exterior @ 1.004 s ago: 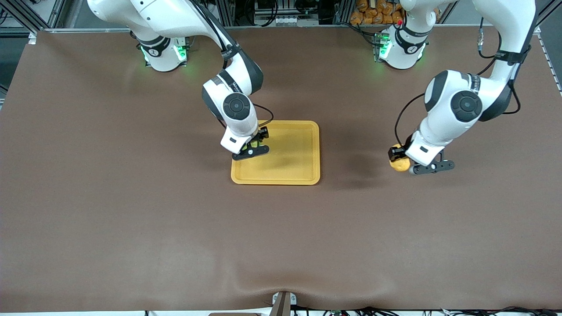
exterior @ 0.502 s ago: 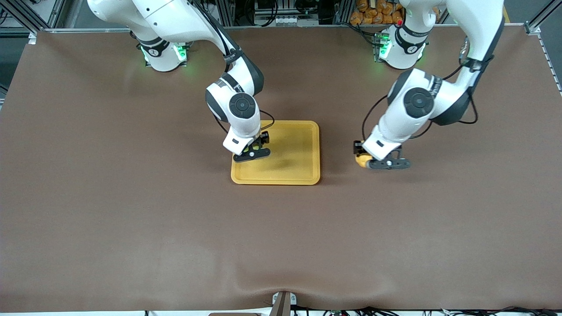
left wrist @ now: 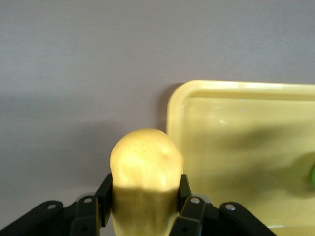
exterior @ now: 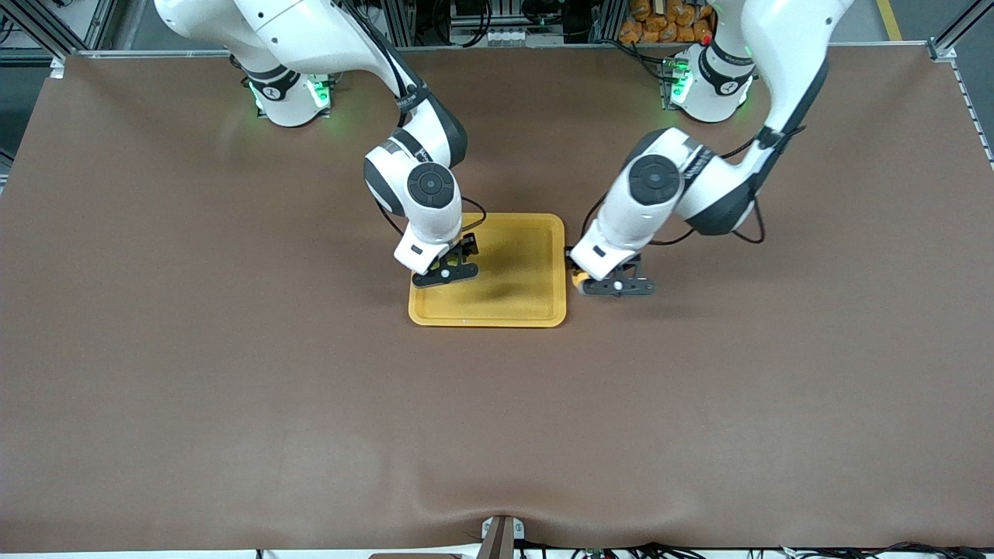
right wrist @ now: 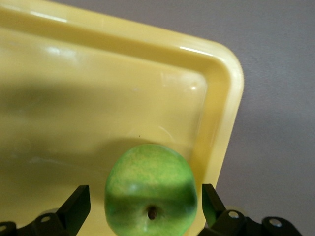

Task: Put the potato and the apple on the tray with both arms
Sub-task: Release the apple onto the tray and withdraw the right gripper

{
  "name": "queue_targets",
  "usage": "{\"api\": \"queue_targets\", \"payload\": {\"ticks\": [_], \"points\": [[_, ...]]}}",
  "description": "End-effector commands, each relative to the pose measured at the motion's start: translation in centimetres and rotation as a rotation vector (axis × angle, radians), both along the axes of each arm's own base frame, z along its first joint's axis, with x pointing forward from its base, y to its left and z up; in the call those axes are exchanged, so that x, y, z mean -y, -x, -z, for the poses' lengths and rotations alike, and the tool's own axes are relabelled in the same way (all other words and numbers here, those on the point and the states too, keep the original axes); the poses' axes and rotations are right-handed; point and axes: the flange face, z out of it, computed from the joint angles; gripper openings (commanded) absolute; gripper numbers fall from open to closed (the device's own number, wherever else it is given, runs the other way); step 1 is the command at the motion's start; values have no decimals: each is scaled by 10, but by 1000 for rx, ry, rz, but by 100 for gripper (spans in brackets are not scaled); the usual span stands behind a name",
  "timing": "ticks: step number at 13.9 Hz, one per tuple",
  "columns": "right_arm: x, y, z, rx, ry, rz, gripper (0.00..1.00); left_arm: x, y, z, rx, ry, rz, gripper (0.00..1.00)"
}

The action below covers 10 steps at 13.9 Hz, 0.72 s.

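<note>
- Mid-table: tray (exterior: 512,264), yellow-orange, shallow with a raised rim, lying flat on the brown table (exterior: 233,388).
- Right gripper (exterior: 444,262): over the tray's corner toward the right arm's end; in the right wrist view its fingers (right wrist: 76,206) stand spread, each with a clear gap to the fruit, holding nothing.
- Apple (right wrist: 150,189): green, stem dimple showing, on the tray floor just beside the rim, between the right gripper's parted fingers; in the front view it is almost wholly hidden under the wrist.
- Left gripper (exterior: 596,278): over bare table, just beside the tray's edge toward the left arm's end; fingers (left wrist: 189,206) pressed against both sides of the potato.
- Potato (left wrist: 145,184): yellow, dimpled, gripped by the left gripper, outside the tray rim and over the table.
</note>
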Motion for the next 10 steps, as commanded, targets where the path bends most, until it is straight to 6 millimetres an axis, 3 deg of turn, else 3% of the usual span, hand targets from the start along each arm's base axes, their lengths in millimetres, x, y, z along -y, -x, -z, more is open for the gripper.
{"api": "queue_targets", "payload": {"ticks": [1,4,7,10], "points": [[6,-7,-45,45,-2,63,100,37,-7,20,-13,-31,-41,0],[54,-31,-96,30,15,192,100,70,-8,30,-10,-53,-50,0],[134,-73,-152,84,-26,329,100,86,0,42,-24,-50,-28,0],[205,-95,-192,112,-44,318,100,91,9,61,-35,-81,-19,0]]}}
